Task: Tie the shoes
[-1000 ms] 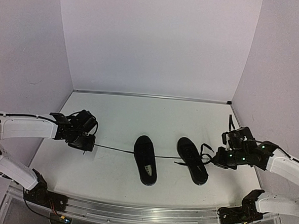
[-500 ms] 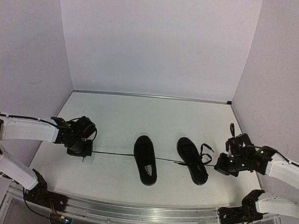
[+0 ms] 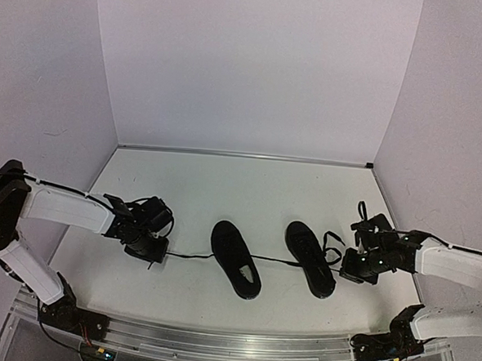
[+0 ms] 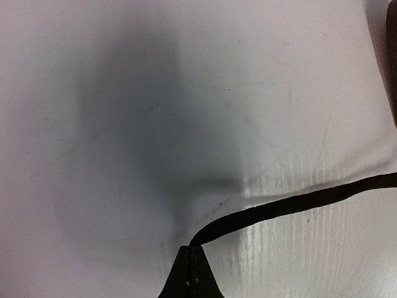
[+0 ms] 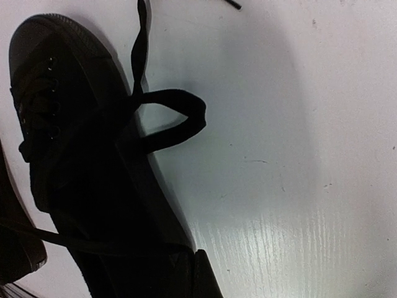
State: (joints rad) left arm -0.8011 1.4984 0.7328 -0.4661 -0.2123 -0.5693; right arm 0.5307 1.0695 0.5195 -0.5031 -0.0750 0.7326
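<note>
The left gripper (image 4: 189, 256) pinches a lace (image 4: 291, 205) end; the right gripper (image 5: 191, 264) seems clamped on another. The shoes (image 3: 236, 260) lie between them — pulling wider could drag a shoe, or the thin lace might slip out

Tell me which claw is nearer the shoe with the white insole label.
Left. The left claw sits just left of the labelled shoe, pinching a lace. The right claw is farther, beyond the other shoe.
</note>
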